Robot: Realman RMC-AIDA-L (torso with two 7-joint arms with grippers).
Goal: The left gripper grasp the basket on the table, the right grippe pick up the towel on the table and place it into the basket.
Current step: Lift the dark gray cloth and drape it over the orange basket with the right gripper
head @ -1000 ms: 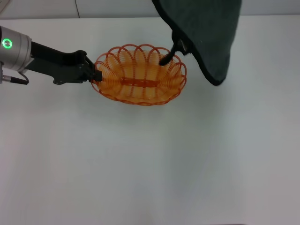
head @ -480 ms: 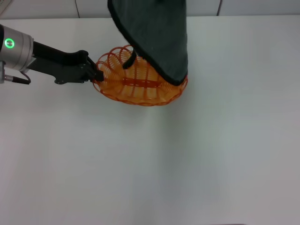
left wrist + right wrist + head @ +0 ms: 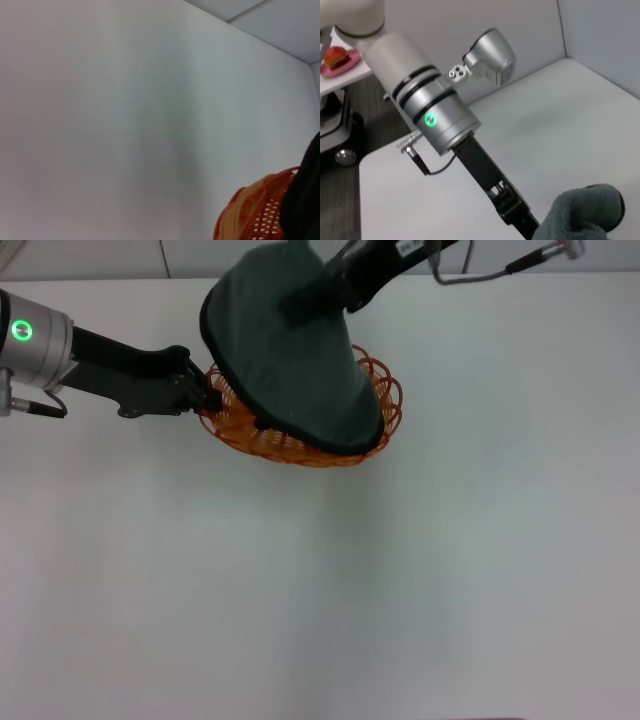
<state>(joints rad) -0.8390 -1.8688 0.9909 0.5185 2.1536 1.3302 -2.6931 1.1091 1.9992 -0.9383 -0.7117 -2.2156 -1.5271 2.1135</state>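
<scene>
Head view: on the white tabletop [image 3: 320,580], the left hand [image 3: 205,395] pinches the orange basket's [image 3: 385,400] rim, while the right hand [image 3: 305,305] pinches the grey towel [image 3: 290,370], draped over the basket. Left wrist view: basket edge [image 3: 255,210] beside dark towel [image 3: 305,200]. Right wrist view: the left hand [image 3: 512,207] reaches toward the towel [image 3: 582,212].

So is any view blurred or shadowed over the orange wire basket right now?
Head view: sharp; the dark grey towel covers most of the orange wire basket. Left wrist view: soft focus, basket cut off at the frame's edge. Right wrist view: towel close and blurred.
</scene>
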